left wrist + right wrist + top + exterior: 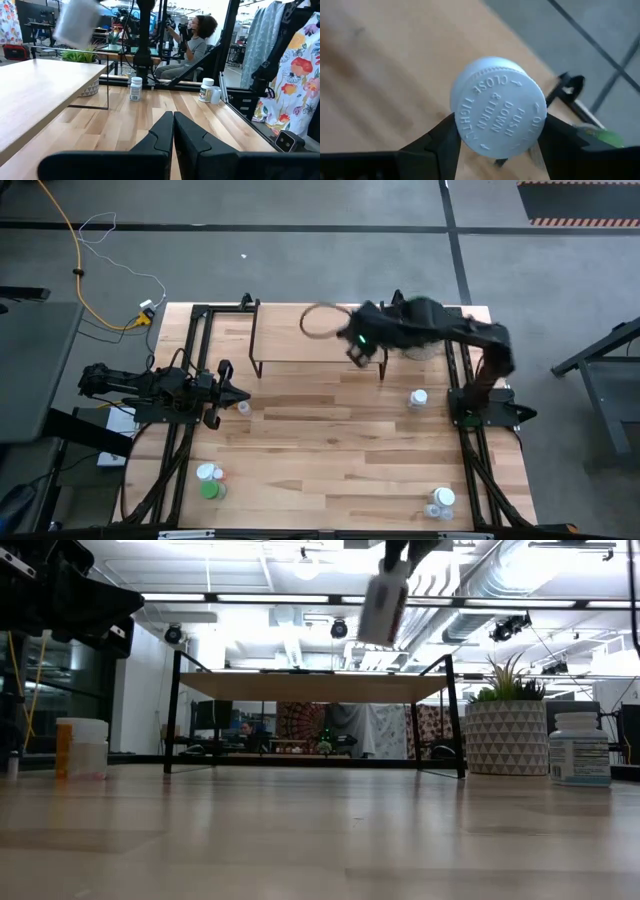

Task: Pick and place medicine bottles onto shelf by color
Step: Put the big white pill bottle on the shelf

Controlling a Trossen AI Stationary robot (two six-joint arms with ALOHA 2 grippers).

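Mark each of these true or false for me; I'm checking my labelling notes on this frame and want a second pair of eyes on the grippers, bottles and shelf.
1. The right gripper holds a white-capped bottle. True.
2. That bottle already stands on the shelf. False: in the low view it hangs in the air above the shelf top.
3. The left gripper is shut and holds nothing. True.
4. The potted plant sits on top of the shelf. False: it stands on the table beside the shelf.
5. A green bottle lies near the table's front left corner. True.
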